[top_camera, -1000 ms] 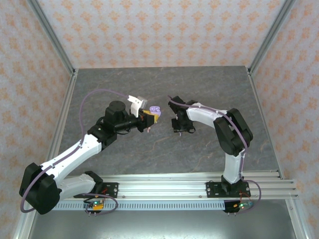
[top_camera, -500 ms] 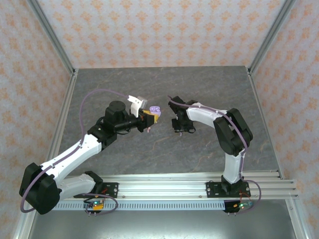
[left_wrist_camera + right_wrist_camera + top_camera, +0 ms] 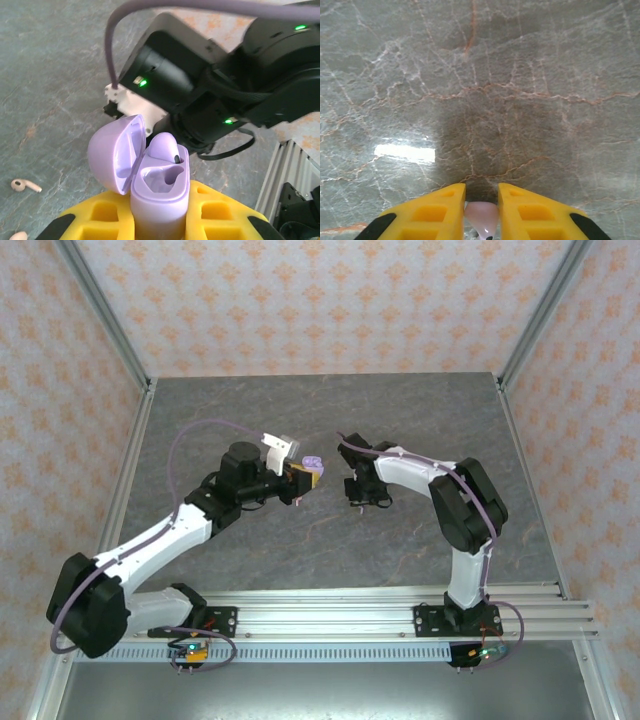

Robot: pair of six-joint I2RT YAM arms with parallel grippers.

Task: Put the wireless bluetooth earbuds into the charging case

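Since the earlier frame, my left arm's links have swung slightly toward 1 o'clock in the top view. Its load has barely shifted, and the right arm has stayed put.

Grippers: the left gripper (image 3: 160, 222) has its yellow fingers closed narrowly on the base of one lilac-purple round plastic charging case (image 3: 159, 200). The case is held upright above the grey veined stone tabletop (image 3: 400, 420). The right gripper (image 3: 481, 196) has its yellow fingers drawn narrow onto one pale pink rounded piece (image 3: 481, 214) with a dark spot. I see only its top, so I cannot confirm that it is an earbud. In the top view the two grippers face each other near the table's centre, apart, with the left at 9 o'clock of the right.

Container: the hinged lid (image 3: 112, 150) stands open toward 10 o'clock in the left wrist view. The case has two moulded sockets. The far one holds one lilac-purple stemmed earbud (image 3: 165, 146), and the near socket (image 3: 159, 176) lies bare.

Loose on the tabletop: one pale pink stemmed earbud (image 3: 25, 186) lies on its side at 8 o'clock of the case, well apart from it. One further pale pink fragment (image 3: 15, 236) is cut by the frame edge at 7 o'clock, and I cannot identify it.

Count: one case, one lilac earbud, one certain pink earbud and two uncertain pink pieces.
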